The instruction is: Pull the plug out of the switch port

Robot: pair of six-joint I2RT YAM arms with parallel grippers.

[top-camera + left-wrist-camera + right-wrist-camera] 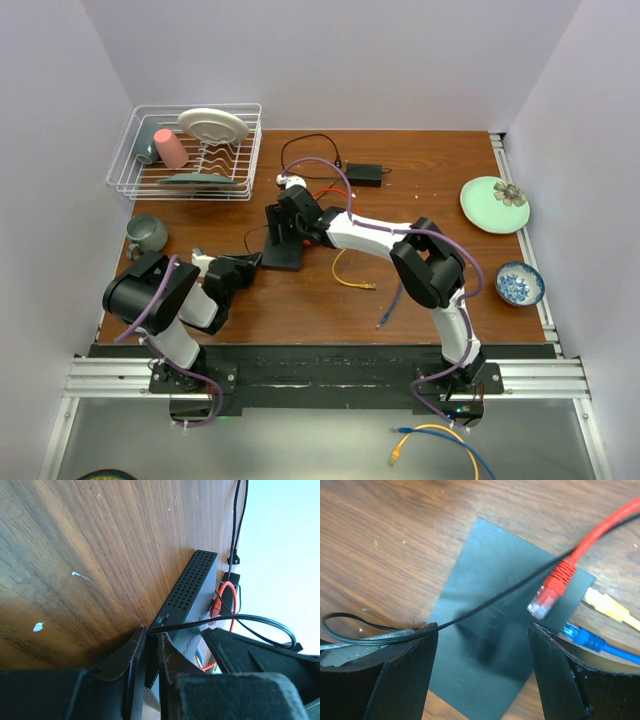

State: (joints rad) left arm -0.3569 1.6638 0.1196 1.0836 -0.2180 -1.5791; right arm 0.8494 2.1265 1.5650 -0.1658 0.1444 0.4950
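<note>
Well, the switch [490, 645] lies flat on the counter [380, 535] beneath the right fingers [405, 675], which are spread wide and hold nothing (a thin black cord [490, 600] merely crosses between them). The left fingers [131, 655] are pinched onto the thin black cord, beside the box. The red plug [550, 592] hangs over the top face with its clear tip showing, apparently out of any socket. The yellow plug [605, 605] and blue plug [582, 636] meet the narrow edge, where the port row should be. The box looks light and smooth, likely to slide unless pinned. A plug's moulded boot is stiff, so grip there, pressing the latch tab, not the limp cable.
</note>
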